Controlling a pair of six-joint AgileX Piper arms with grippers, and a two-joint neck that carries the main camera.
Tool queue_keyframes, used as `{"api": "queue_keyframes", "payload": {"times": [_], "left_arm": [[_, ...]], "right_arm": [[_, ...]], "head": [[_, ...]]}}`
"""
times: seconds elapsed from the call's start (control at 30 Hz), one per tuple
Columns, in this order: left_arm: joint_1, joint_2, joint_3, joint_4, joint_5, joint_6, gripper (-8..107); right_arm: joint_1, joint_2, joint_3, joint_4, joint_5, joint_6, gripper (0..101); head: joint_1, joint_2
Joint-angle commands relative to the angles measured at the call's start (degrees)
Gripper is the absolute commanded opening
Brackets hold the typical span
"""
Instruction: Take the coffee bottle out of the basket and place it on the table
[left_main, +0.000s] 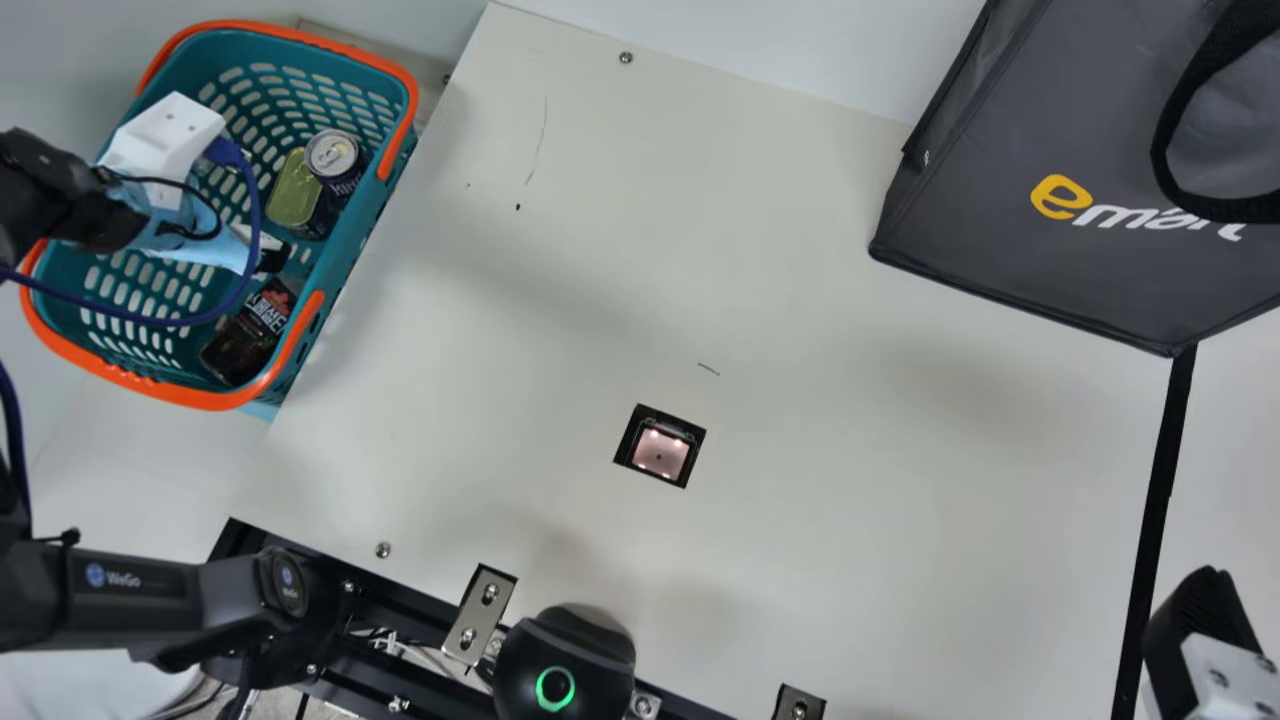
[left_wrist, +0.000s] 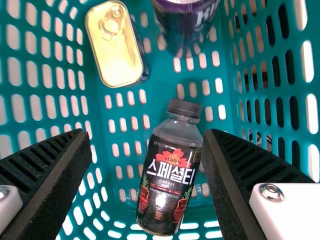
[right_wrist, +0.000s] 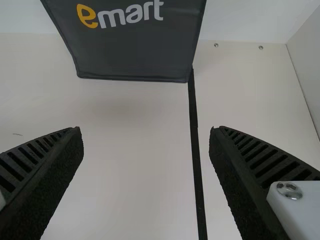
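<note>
Bottle (left_wrist: 167, 182) inside basket (left_main: 212, 400). Left gripper (left_wrist: 148, 137) within basket, released and empty; right gripper (right_wrist: 146, 135) well outside it, likewise. Bottle probably moderately heavy (fill unconfirmed), fairly stiff, slightly slippery; grasp mid-body.

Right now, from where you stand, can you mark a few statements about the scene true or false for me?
1. The coffee bottle is in the basket. True.
2. The left gripper is clamped on the bottle. False: its fingers are open, and the bottle lies beyond their tips.
3. A flat tin and a round can share the basket. True.
4. The dark bag is inside the basket. False: it is on the table.
5. The right gripper has its fingers apart. True.
</note>
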Motion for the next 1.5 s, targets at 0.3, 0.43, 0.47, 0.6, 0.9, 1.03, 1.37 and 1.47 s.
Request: {"api": "queue_keyframes", "payload": {"times": [0.3, 0.43, 0.47, 0.6, 0.9, 1.03, 1.37, 1.47], "left_arm": [[0.3, 3.1, 1.1, -2.0, -2.5, 4.4, 90], [0.2, 4.4, 1.2, -2.4, -3.5, 5.4, 90], [0.1, 4.7, 1.1, -2.5, -3.7, 5.6, 90], [-0.1, 5.9, 1.2, -2.8, -4.4, 6.1, 90], [-0.4, 7.4, 2.4, -3.5, -5.8, 7.4, 90], [-0.6, 8.2, 3.1, -4.0, -6.9, 8.1, 90], [-1.2, 10.5, 4.0, -5.2, -9.5, 9.9, 90], [-1.2, 11.4, 3.9, -5.5, -10.2, 10.4, 90]], "right_arm": [[0.0, 0.0, 0.0, 0.0, 0.0, 0.0, 91], [0.0, 0.0, 0.0, 0.0, 0.0, 0.0, 91], [0.0, 0.0, 0.0, 0.0, 0.0, 0.0, 91], [0.0, 0.0, 0.0, 0.0, 0.0, 0.0, 91], [0.0, 0.0, 0.0, 0.0, 0.0, 0.0, 91], [0.0, 0.0, 0.0, 0.0, 0.0, 0.0, 91], [0.0, 0.0, 0.0, 0.0, 0.0, 0.0, 91], [0.0, 0.0, 0.0, 0.0, 0.0, 0.0, 91]], "head": [[-1.5, 0.1], [-1.5, 0.1], [-1.5, 0.1], [-1.5, 0.1], [-1.5, 0.1], [-1.5, 0.1], [-1.5, 0.1], [-1.5, 0.1]]}}
